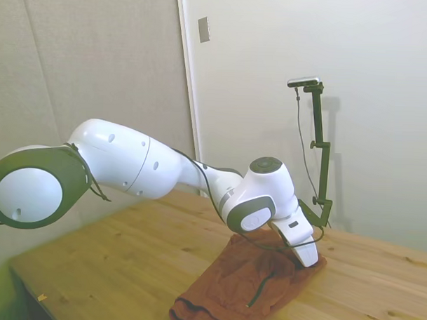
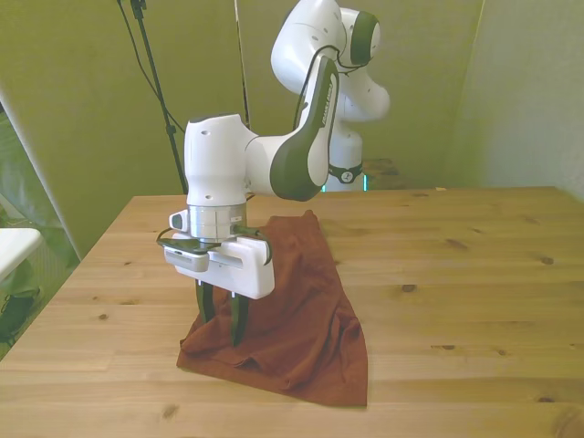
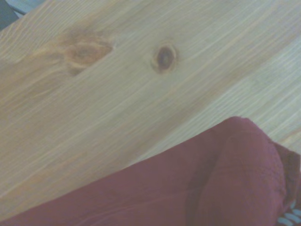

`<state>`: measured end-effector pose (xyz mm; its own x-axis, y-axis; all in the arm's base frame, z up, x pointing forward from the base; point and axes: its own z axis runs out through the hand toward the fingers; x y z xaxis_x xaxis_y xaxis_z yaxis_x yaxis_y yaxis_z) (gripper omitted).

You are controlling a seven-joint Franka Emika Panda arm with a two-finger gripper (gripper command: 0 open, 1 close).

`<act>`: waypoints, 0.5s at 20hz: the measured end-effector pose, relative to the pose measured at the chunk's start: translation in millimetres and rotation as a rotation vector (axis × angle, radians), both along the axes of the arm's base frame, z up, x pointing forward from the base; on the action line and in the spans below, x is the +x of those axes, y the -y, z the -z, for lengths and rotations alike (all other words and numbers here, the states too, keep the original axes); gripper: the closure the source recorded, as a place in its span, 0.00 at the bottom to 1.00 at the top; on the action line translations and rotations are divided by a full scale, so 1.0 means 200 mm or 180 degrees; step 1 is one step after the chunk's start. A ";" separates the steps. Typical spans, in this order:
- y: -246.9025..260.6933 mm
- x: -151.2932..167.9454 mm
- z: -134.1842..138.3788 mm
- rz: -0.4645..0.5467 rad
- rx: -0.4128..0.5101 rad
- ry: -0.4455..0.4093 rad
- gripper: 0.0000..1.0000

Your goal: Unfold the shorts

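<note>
The rust-red shorts (image 2: 301,310) lie crumpled and folded on the wooden table (image 2: 456,274), nearer the front view's left than the middle, with one narrow end reaching toward the far edge and a wider, bunched end near the camera-side edge. In the side view the shorts (image 1: 244,280) show a thin dark stripe running down the folded cloth, and a rolled hem at the near end. The gripper (image 2: 222,319) points down at a slant over the shorts' edge on the front view's left; its 2 dark fingers (image 2: 239,318) stand slightly spread, with a narrow gap between them, tips down at the cloth surface. Whether any cloth sits between the tips cannot be told. In the side view the gripper (image 1: 309,262) sits at the far end of the garment, low against the fabric. The wrist view shows a fold of the shorts (image 3: 211,188) with a raised ridge, lying against bare table (image 3: 117,84) planks marked by 2 knots.
</note>
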<state>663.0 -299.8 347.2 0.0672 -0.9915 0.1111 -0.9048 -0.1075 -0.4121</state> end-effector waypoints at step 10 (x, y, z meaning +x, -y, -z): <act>0.05 0.02 0.02 0.0014 0.0004 0.0002 1.00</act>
<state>666.2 -310.4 343.4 0.0627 -0.9920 0.1100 -0.9050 -0.1030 -0.4127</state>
